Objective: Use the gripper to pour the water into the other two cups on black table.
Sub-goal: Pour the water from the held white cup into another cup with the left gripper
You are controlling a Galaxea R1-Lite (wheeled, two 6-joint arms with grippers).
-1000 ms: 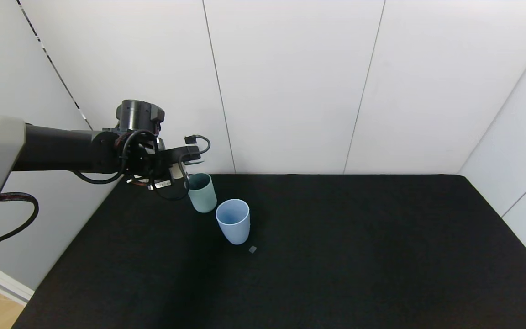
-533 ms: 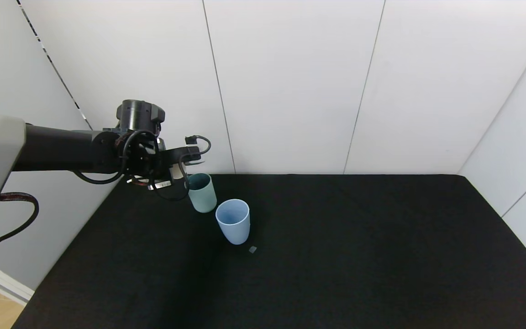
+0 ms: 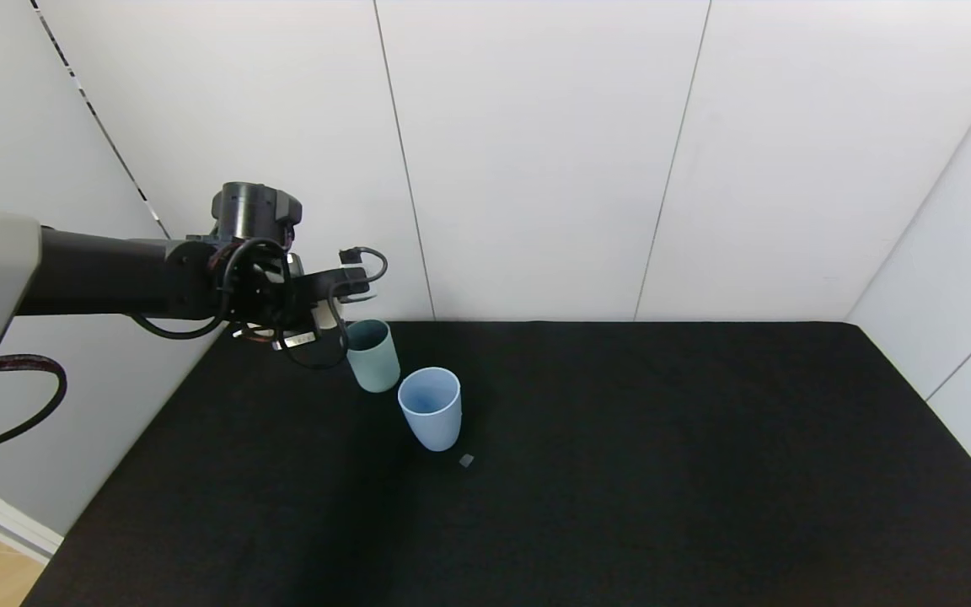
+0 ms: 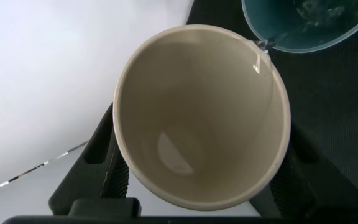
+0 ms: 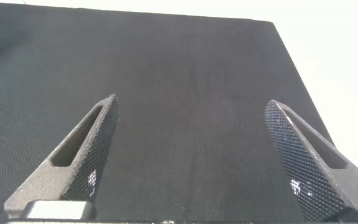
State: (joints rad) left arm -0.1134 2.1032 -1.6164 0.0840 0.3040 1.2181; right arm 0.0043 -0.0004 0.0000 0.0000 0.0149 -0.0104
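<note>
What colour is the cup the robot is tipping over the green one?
Cream-beige. The cup shows best in the left wrist view, held in the left gripper above the green cup.

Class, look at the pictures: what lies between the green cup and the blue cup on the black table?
Nothing: in the head view only a thin strip of bare black table separates the green cup from the blue cup.

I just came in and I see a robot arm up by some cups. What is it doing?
The left gripper holds a beige cup tipped over the green cup and is pouring water into it. A thin trickle runs off the beige rim, and the green cup has water inside. The blue cup stands next to it on the black table, waiting. The right gripper hangs open over bare table, doing nothing.
</note>
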